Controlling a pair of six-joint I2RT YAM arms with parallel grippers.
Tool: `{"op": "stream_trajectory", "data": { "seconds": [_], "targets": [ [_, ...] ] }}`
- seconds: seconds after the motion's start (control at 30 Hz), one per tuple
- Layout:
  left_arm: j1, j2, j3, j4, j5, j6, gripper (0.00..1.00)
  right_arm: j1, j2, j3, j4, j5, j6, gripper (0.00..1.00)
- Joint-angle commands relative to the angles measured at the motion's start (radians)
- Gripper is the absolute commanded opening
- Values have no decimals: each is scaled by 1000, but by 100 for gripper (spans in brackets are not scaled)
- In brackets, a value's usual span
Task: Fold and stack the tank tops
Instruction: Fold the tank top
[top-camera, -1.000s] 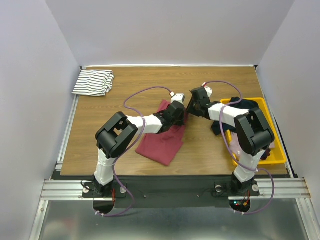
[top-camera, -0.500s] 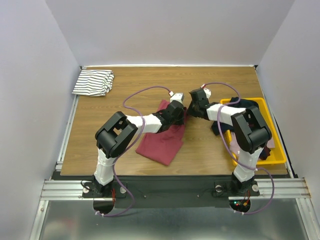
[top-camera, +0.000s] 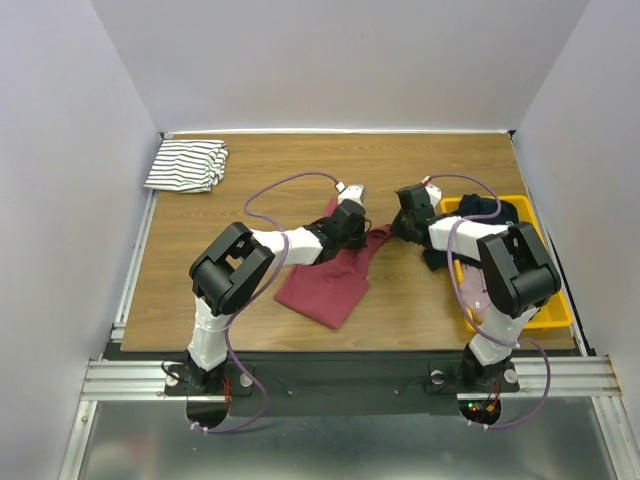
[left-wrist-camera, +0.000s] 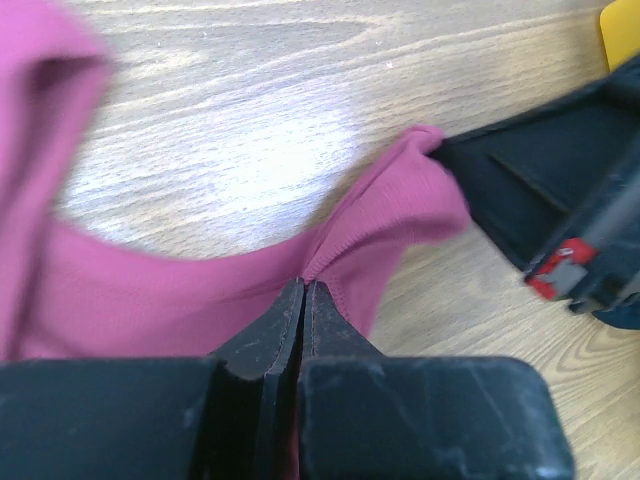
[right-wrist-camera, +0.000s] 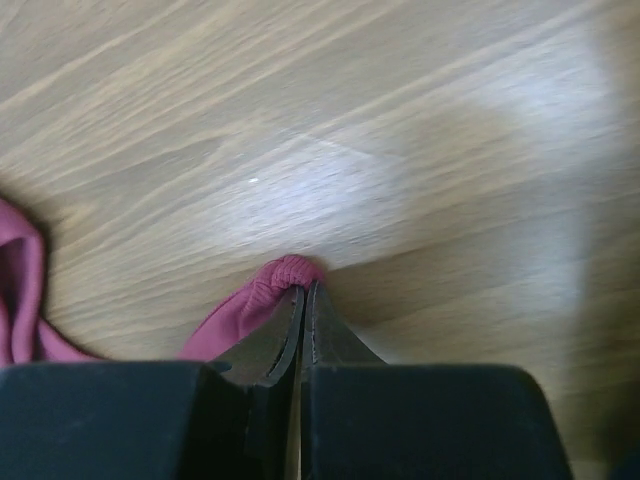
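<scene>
The dark red tank top (top-camera: 325, 285) lies crumpled at the table's middle. My left gripper (top-camera: 352, 222) is shut on its upper edge; in the left wrist view the jaws (left-wrist-camera: 303, 290) pinch a fold of red cloth (left-wrist-camera: 150, 300). My right gripper (top-camera: 398, 228) is shut on a corner of the same top, and its wrist view shows the jaws (right-wrist-camera: 303, 292) pinching a red hem (right-wrist-camera: 270, 285) just above the wood. A strip of the top stretches between the two grippers. The striped tank top (top-camera: 186, 165) lies folded at the far left corner.
A yellow bin (top-camera: 530, 300) with dark clothes stands at the right edge, under my right arm. Purple cables loop over both arms. The table (top-camera: 300, 170) has a raised rim and white walls on three sides.
My right gripper has moved right, away from the left one, drawing a corner of the red top out with it. The left gripper has stayed almost in place.
</scene>
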Motion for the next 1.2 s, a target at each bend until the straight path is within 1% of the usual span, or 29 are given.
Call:
{"op": "stream_trajectory", "data": {
  "seconds": [0.0,0.1,0.13,0.2,0.23,0.3,0.33,0.5,0.6,0.67,0.73,0.77,0.8,0.87,0.9,0.93,0.97,1.0,1.03,1.07,1.1,1.13,1.17],
  "targets": [
    [5,-17,9,5,-3,-8,0,-17,-37,-9,-18,46,-19,0],
    [5,-6,18,4,14,-8,0,-17,-30,4,-21,20,-36,2],
    [5,-6,21,5,26,-2,0,-17,-31,15,-22,13,-40,9],
    [7,-3,29,4,37,2,0,-17,-52,15,-27,9,-43,21],
    [7,-3,30,4,44,5,7,-17,-63,15,-30,4,-48,33],
    [5,-11,33,5,47,6,16,-17,-82,15,-34,3,-54,37],
    [5,-12,33,4,49,9,22,-15,-100,15,-41,0,-56,37],
    [5,-66,32,7,35,12,34,-17,-164,23,-85,-36,-63,36],
    [7,-104,35,10,31,11,37,-15,-194,20,-91,-60,-71,36],
    [5,-126,36,2,17,0,39,-15,-201,24,-91,-97,-85,33],
    [5,-167,38,-27,-23,-32,40,-14,-210,26,-96,-140,-89,31],
    [5,-205,29,-64,-67,-41,41,-2,-235,21,-97,-149,-91,32],
    [7,-206,20,-84,-98,-52,41,9,-249,15,-99,-152,-94,32],
    [10,-284,-3,-181,-187,-118,43,38,-290,-12,-117,-165,-111,33],
    [20,-354,-51,-214,-207,-150,44,75,-342,-29,-123,-161,-115,34],
    [25,-394,-83,-246,-222,-219,46,95,-370,-57,-133,-157,-119,37],
    [33,-435,-120,-292,-250,-254,47,121,-397,-71,-157,-151,-123,38],
    [55,-522,-202,-327,-258,-286,48,188,-431,-81,-169,-136,-125,38],
    [74,-567,-247,-352,-259,-346,49,236,-485,-94,-183,-93,-131,40],
    [94,-612,-343,-390,-237,-372,49,283,-509,-116,-194,-73,-143,41],
    [115,-706,-393,-401,-217,-394,49,382,-528,-126,-199,-51,-146,42],
    [153,-757,-446,-406,-194,-435,49,429,-545,-130,-208,-25,-152,43],
    [167,-809,-497,-412,-149,-460,49,467,-545,-134,-215,-17,-174,45]
  ]
}}
